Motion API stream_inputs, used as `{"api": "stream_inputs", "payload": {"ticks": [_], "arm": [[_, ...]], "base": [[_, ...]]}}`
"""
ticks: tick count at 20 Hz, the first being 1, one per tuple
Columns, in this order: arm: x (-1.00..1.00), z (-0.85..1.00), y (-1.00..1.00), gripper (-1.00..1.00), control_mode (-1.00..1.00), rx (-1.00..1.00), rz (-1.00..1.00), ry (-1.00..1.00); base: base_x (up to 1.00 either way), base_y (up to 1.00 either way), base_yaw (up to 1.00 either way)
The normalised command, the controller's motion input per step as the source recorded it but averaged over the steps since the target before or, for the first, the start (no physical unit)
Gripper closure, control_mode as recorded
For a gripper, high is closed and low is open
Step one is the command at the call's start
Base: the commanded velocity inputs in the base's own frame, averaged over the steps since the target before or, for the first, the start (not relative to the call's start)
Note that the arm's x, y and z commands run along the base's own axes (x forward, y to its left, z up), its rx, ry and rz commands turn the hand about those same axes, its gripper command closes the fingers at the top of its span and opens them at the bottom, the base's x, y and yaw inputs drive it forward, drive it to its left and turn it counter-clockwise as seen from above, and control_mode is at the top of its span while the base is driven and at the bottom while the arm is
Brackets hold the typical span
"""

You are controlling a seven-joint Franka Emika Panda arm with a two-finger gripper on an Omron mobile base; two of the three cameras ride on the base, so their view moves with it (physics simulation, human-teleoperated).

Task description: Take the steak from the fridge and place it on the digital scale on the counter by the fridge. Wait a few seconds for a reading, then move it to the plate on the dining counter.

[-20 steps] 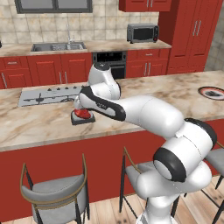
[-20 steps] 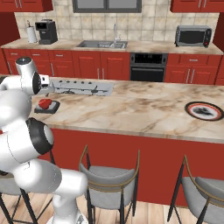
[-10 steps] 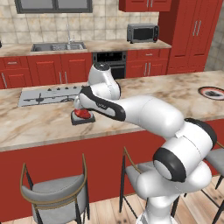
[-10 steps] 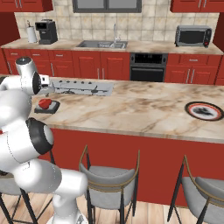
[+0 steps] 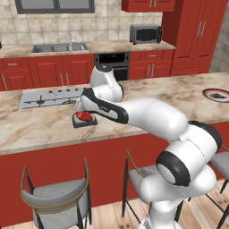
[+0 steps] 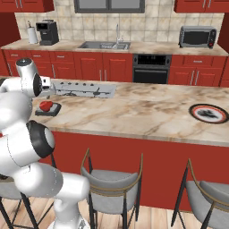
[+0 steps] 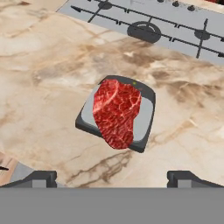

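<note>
Steak point(image 7: 116, 112), flat oval slab of bright red meat, lies on low dark grey square digital scale point(image 7: 144, 119), one end overhanging front edge. My gripper point(image 7: 112, 178) above it, fingers wide apart, nothing held. Judgement: hold off for reading, then descend centred, close across narrow width. Right base view adds round dark-rimmed plate point(image 6: 209, 113) far along beige marble counter point(image 6: 143, 112); hand view gives steak's overhang, pale grey cooktop panel point(image 7: 175, 26) beyond.

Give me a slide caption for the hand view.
Open gripper above the steak resting on the digital scale, cooktop behind.
</note>
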Motion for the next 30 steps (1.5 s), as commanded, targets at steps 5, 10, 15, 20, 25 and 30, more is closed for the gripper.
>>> {"api": "stream_inputs", "payload": {"ticks": [5, 10, 15, 20, 25, 30], "arm": [[0.00, 0.00, 0.00, -1.00, -1.00, 0.00, -0.01, 0.01], [0.00, -0.01, 0.00, -1.00, -1.00, 0.00, -0.01, 0.01], [0.00, -0.03, 0.00, -1.00, -1.00, 0.00, 0.00, 0.02], [0.00, -0.02, 0.00, -1.00, -1.00, 0.00, 0.00, 0.01], [0.00, -0.02, 0.00, -1.00, -1.00, 0.00, -0.01, 0.00], [0.00, -0.01, 0.00, -1.00, -1.00, 0.00, -0.01, 0.00]], "base": [[0.00, 0.00, 0.00], [0.00, 0.00, 0.00], [0.00, 0.00, 0.00], [0.00, 0.00, 0.00], [0.00, 0.00, 0.00], [0.00, 0.00, 0.00]]}}
